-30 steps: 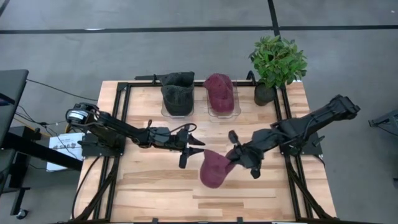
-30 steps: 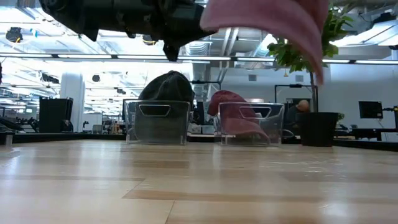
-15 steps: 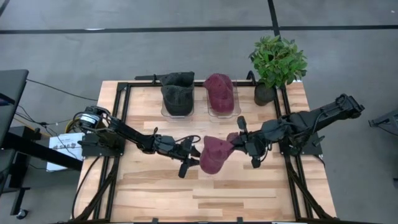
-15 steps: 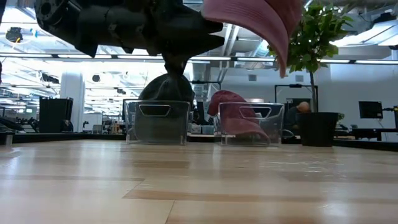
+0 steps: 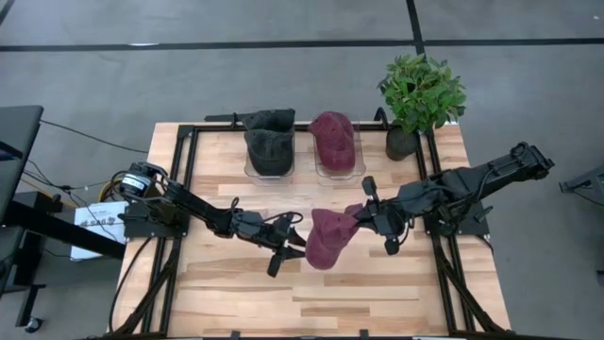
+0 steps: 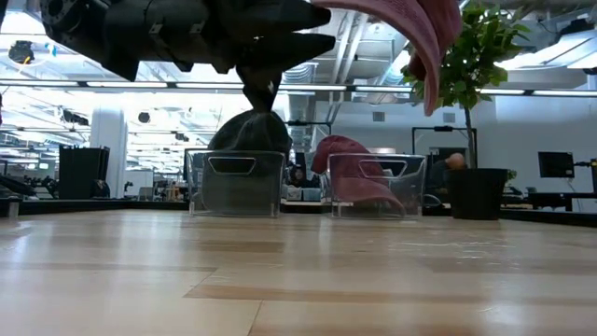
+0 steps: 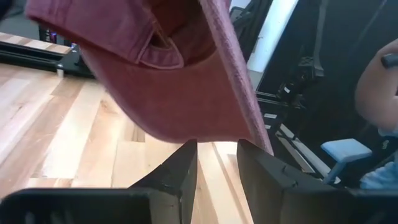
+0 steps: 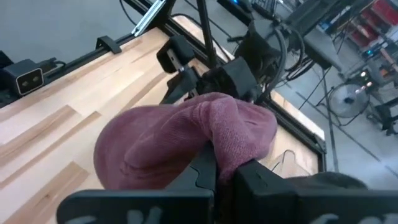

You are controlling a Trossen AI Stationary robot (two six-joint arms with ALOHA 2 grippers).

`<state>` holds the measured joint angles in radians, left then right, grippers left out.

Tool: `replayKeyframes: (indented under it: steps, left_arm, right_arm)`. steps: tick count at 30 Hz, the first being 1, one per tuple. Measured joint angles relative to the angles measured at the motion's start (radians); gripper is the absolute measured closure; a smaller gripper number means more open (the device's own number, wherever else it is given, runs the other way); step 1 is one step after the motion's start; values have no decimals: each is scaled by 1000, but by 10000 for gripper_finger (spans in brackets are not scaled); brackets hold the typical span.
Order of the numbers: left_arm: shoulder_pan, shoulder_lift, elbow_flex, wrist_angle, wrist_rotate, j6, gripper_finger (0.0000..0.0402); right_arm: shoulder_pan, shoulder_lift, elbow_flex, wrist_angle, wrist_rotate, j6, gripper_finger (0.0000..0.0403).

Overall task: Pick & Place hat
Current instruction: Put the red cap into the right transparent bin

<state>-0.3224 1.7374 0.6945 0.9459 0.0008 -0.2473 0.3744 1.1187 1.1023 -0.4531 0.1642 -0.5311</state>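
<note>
The maroon hat [image 5: 326, 236] hangs in the air over the middle of the table [image 5: 226, 302], clear of the wood, a little nearer the front edge than the two bins at the back. The right gripper [image 5: 367, 219] pinches a fold of its fabric, jaws closed on the cloth, and the hat droops from that grip toward the left arm's side, its long axis running roughly from the right gripper down toward the table's front.

The left gripper [image 5: 286, 247] sits just beside the hat's free edge. In the left wrist view its fingers [image 7: 180, 171] stand partly apart, directly under the hat's rim, with nothing between them. So the hat lies just above and ahead of these jaws, and the left arm is the one placed to take the hanging edge; that reads as a likely handover or a two-handed carry.

At the back edge, a clear bin [image 5: 340, 168] holds another maroon hat [image 5: 332, 134], beside a second clear bin [image 5: 269, 170] with a dark hat [image 5: 269, 132]. A potted plant [image 5: 420, 94] stands at the back right corner.

The low view cuts off the hat's upper part and the right gripper's tips. Whether the left fingers touch the rim cannot be told.
</note>
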Motion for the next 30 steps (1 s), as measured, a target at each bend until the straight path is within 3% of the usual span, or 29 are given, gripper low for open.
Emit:
replayKeyframes:
  steps: [21,30]
  left_arm:
    - [-25,0,0,5,0,-1,291]
    - [-23,-1,0,32,-17,2,291]
  right_arm:
    - [117,-1,-1,-43,15,17,399]
    - [114,-1,-2,-27,26,7,399]
